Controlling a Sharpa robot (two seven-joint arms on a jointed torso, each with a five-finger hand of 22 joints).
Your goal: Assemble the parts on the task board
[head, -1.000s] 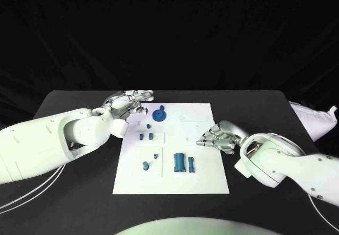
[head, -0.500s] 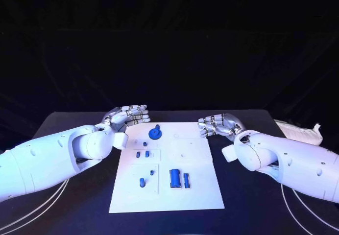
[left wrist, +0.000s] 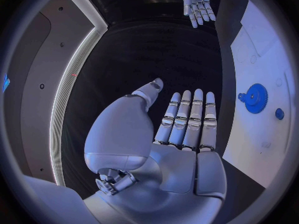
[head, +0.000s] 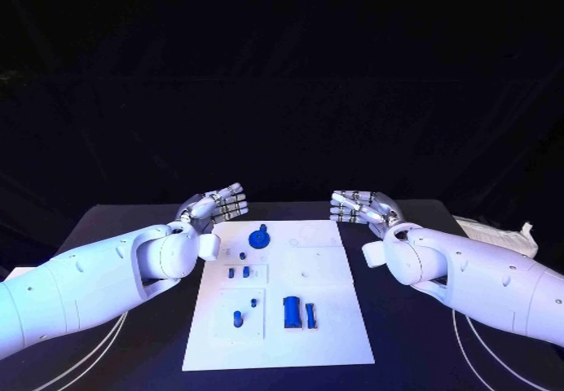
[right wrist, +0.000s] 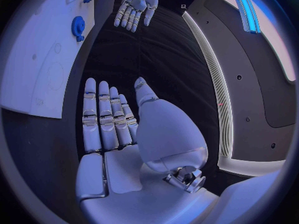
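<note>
The white task board (head: 329, 326) lies in the middle of the black table. On it sit a blue gear (head: 260, 239), four small blue pegs (head: 239, 272), a small blue piece (head: 239, 318) and two upright-lying blue bars (head: 292, 311). My left hand (head: 221, 204) hovers flat and open beyond the board's far left corner, fingers straight, holding nothing. My right hand (head: 359, 207) hovers the same way beyond the far right corner, empty. The left wrist view shows my left hand (left wrist: 181, 124), the gear (left wrist: 254, 98) and my right hand (left wrist: 197, 2). The right wrist view shows my right hand (right wrist: 109, 117) and the gear (right wrist: 77, 26).
A white crumpled bag or cloth (head: 500, 234) lies at the table's right edge. White cables (head: 94, 350) run along the table's front left. Black table surface surrounds the board on both sides.
Both hands have lifted off the board, uncurled and moved to its far corners with fingers straight. The right hand left the board's right edge. The whole view has also shifted.
</note>
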